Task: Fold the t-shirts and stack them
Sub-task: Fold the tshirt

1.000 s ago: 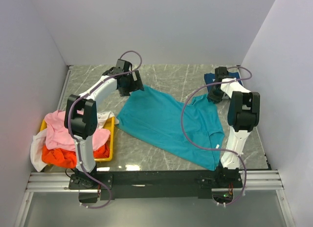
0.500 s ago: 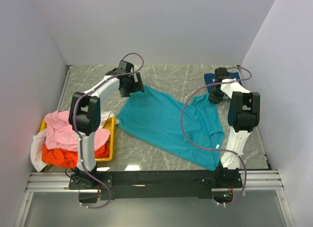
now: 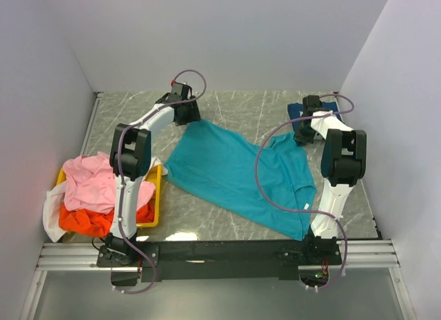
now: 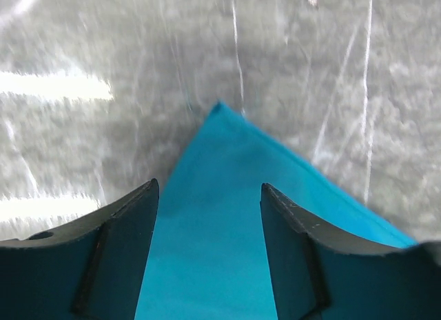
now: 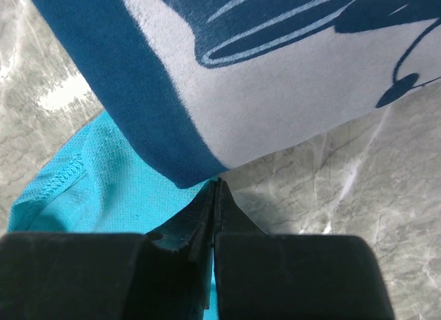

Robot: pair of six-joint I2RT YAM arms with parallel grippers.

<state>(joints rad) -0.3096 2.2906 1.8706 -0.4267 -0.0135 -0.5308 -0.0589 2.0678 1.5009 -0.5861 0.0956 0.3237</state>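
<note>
Here, teal t-shirt corner, beneath left tool

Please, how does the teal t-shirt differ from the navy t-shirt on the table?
The teal t-shirt is plain; the navy t-shirt carries a white print. The teal one lies spread out across the table's middle; the navy one takes far less room at the far right. Both rest on the grey table.
</note>
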